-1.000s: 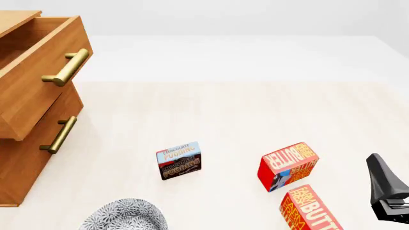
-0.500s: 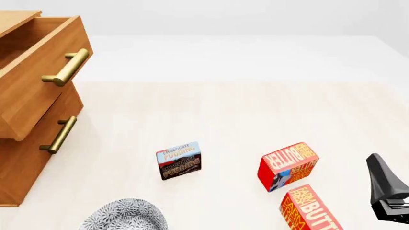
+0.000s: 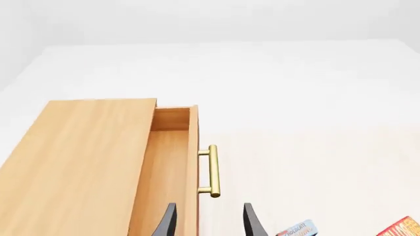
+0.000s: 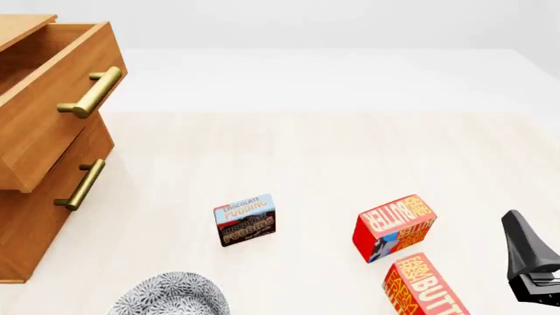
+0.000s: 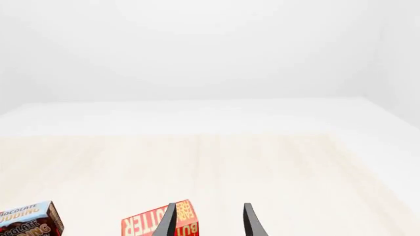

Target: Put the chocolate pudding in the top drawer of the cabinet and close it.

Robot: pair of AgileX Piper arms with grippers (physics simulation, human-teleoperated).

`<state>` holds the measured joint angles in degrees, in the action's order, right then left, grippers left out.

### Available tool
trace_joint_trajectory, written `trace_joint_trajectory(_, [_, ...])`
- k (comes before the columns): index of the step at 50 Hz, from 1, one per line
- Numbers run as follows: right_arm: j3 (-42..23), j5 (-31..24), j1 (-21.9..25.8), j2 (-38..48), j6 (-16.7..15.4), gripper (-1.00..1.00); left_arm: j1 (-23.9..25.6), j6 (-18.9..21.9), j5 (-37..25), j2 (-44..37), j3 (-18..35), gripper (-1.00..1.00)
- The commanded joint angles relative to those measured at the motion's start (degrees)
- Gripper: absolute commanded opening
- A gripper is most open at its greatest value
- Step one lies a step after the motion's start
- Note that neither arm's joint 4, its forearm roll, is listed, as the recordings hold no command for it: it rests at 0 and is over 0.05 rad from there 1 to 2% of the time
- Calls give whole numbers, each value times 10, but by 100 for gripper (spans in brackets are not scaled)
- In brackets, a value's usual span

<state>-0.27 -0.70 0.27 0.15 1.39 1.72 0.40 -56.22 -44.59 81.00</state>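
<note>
On the pale wooden tabletop (image 4: pixel 332 151), well apart from the orange-brown wooden cabinet (image 4: pixel 26 223) whose top drawer (image 4: pixel 52 98) already stands pulled out to receive it, the small blue-and-brown chocolate pudding box (image 4: pixel 245 219) waits untouched, while the fingers of both the left gripper (image 3: pixel 208 221) and the right gripper (image 5: pixel 208 221) are spread apart and hold nothing.

The pale table (image 4: pixel 306 151) carries the cabinet (image 4: pixel 35 197), chocolate pudding (image 4: pixel 244 219), two butter boxes (image 4: pixel 393 226) and a patterned bowl (image 4: pixel 170 296).

Right gripper (image 4: pixel 530 266) was matte black plastic w/ a tapered, blade-like finger & ribbed block at base. Left gripper (image 3: pixel 208 223) showed two thin dark fingers, curved, pointed tips.
</note>
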Motion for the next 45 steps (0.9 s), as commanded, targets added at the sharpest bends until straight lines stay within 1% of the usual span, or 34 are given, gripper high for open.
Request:
trace_joint_trajectory(1, [0, 2, 0, 1, -2, 100, -25, -6, -36, -52, -30, 100])
trace_joint_trajectory(4, [0, 2, 0, 1, -2, 100, -33, -2, -39, -49, -30, 100])
trace_joint_trajectory(7, [0, 2, 0, 1, -2, 100, -31, -10, -53, -51, -24, 100])
trace_joint_trajectory(11, [0, 2, 0, 1, -2, 100, -34, -9, -63, -53, -15, 100])
trace_joint_trajectory(12, [0, 2, 0, 1, -2, 100, -41, -4, -67, -56, -13, 100])
trace_joint_trajectory(14, [0, 2, 0, 1, -2, 100, -40, -4, -71, -58, -8, 100])
trace_joint_trajectory(15, [0, 2, 0, 1, -2, 100, -49, 5, -72, -60, -6, 100])
trace_joint_trajectory(17, [0, 2, 0, 1, -2, 100, -48, -2, -72, -66, -2, 100])
trace_joint_trajectory(18, [0, 2, 0, 1, -2, 100, -47, -7, -71, -68, -5, 100])
trace_joint_trajectory(22, [0, 2, 0, 1, -2, 100, -46, -5, -63, -75, -26, 100])
trace_joint_trajectory(25, [0, 2, 0, 1, -2, 100, -56, -4, -59, -76, -22, 100])
trace_joint_trajectory(30, [0, 2, 0, 1, -2, 100, -51, -2, -50, -79, -44, 100])
trace_joint_trajectory(37, [0, 2, 0, 1, -2, 100, -58, 11, -39, -99, -52, 100])
trace_joint_trajectory(45, [0, 2, 0, 1, -1, 100, -53, 24, -25, -106, -77, 100])
